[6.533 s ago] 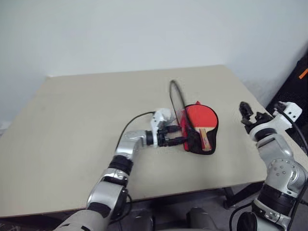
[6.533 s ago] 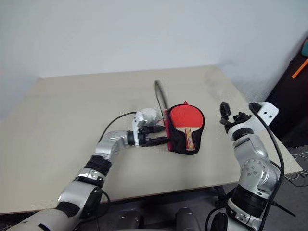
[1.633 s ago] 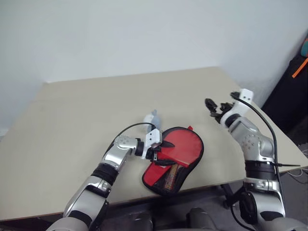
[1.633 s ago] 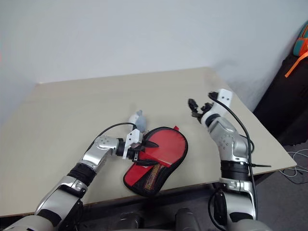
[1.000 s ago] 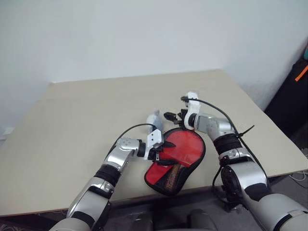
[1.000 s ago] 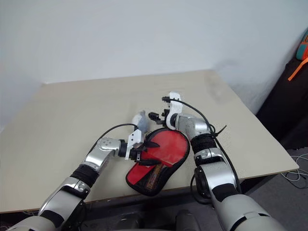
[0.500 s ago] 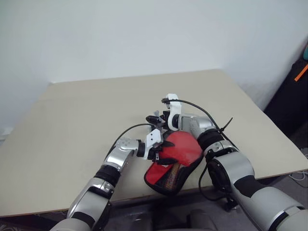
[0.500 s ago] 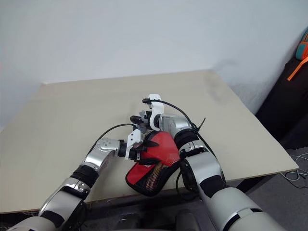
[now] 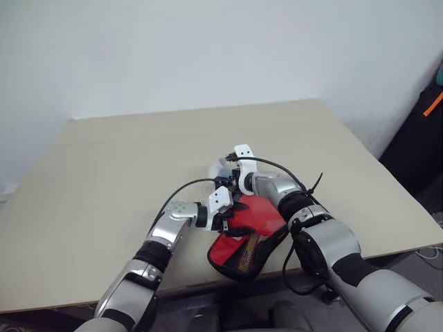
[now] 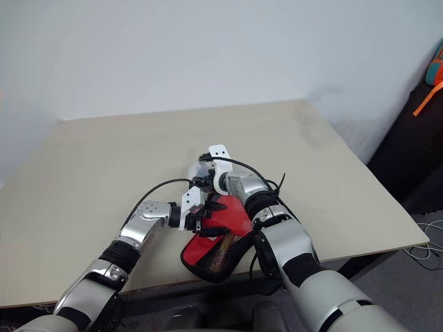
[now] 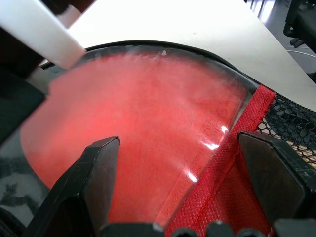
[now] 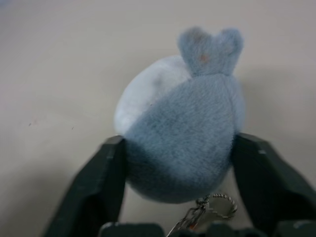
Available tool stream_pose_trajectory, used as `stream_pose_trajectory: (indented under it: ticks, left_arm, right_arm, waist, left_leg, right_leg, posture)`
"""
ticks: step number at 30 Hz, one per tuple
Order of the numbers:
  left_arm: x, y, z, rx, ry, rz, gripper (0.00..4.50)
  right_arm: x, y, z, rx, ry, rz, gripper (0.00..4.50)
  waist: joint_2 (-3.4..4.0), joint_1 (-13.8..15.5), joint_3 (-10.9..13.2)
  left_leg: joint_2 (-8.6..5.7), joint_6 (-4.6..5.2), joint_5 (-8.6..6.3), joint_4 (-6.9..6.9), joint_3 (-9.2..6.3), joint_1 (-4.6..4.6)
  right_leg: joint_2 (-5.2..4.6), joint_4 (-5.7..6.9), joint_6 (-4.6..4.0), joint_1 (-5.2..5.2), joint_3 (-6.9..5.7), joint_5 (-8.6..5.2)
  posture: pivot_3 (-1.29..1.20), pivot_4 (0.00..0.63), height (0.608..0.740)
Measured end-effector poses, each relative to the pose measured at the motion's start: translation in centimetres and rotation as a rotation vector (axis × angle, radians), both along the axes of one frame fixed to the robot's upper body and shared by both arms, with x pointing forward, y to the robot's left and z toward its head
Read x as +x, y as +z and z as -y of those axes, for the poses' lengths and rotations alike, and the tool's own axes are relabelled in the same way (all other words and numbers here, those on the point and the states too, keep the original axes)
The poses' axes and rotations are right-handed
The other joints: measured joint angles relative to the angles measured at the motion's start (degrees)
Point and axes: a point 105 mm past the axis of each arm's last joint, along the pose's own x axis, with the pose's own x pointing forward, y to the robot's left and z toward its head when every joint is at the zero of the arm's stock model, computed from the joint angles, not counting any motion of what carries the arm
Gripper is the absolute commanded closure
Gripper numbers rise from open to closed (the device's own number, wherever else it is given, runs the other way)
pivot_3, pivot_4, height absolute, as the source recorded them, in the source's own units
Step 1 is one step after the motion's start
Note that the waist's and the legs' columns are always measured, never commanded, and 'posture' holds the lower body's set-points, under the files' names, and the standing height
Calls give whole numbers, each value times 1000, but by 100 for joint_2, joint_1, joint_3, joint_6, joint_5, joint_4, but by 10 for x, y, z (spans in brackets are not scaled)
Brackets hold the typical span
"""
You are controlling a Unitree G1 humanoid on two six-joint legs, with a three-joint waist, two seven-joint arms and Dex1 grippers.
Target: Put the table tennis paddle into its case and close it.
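Paddle (image 11: 143, 133) inside red case (image 9: 239, 243), under clear half

Paddle (image 11: 148, 128) blurred behind clear case (image 11: 232, 207) half; handle hidden.

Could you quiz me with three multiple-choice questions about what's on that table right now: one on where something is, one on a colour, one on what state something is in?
1. Where does the red case lie?
A. near the table's front edge
B. at the far edge by the wall
C. on the floor

2. What colour is the small plush charm?
A. yellow
B. green
C. blue-grey and white

3. How do the jaws of the right gripper stand?
A. wide apart, far from everything
B. against both sides of the plush charm
C. around the case's mesh

Answers:
1 A: the case lies close to the near edge of the table.
2 C: the right wrist view shows blue-grey fur with a white patch.
3 B: each jaw presses on the charm's side.
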Motion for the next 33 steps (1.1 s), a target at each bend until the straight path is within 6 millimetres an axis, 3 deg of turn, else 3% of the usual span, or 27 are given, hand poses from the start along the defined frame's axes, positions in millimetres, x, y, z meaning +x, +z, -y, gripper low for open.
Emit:
stream_pose_trajectory:
  ticks: [4, 8, 13, 18, 23, 29, 33]
  left_arm:
    - [-1, 0, 0, 0, 3, 5, 448]
    - [-1, 0, -1, 0, 6, 7, 448]
    - [0, 0, -1, 3, 8, 4, 448]
    - [0, 1, -1, 7, 6, 1, 448]
    - [-1, 1, 0, 13, 1, -4, 448]
    - [-1, 2, 1, 19, -5, -8, 448]
    - [-1, 3, 3, 25, -16, -9, 448]
  right_arm:
    - [2, -1, 3, 8, -28, -7, 3766]
    - [4, 0, 5, 20, -55, -6, 4494]
    - [14, 3, 17, 48, -174, 6, 4494]
    - [30, 3, 53, 101, -403, -1, 4494]
    - [39, 5, 81, 119, -526, 16, 4494]
    - [37, -10, 129, 147, -648, 27, 4494]
    - [21, -14, 162, 186, -704, 71, 4494]
  waist:
    - [0, -2, 0]
    - [1, -2, 0]
    - [1, -2, 1]
    - [1, -7, 2]
    - [2, -12, 2]
    - [4, -10, 4]
    - [4, 14, 3]
  left_leg:
    - [0, 0, 0, -2, 0, 0]
    - [0, 0, 0, -3, 0, 0]
    - [0, -1, 0, -4, -2, -1]
    - [0, 0, 0, -5, -2, -2]
    - [-1, 0, 0, -5, -2, -3]
    - [-3, 2, 1, -4, -1, -13]
    - [-4, 0, 0, -6, -7, -21]
  right_leg:
    - [0, 0, 0, -2, 0, 0]
    - [0, -1, 0, -3, 0, 0]
    - [0, -2, -1, -3, -1, 0]
    - [0, -5, -1, -4, -2, -1]
    - [-1, -11, -2, -2, -2, -1]
    - [-2, -18, -1, -4, 0, -2]
    - [-2, -22, 0, -5, -4, -5]
  posture:
    - [0, 0, 740]
    - [0, 0, 740]
    - [0, 0, 740]
    - [0, 0, 740]
    - [0, 0, 740]
    - [0, 0, 740]
    - [0, 0, 740]
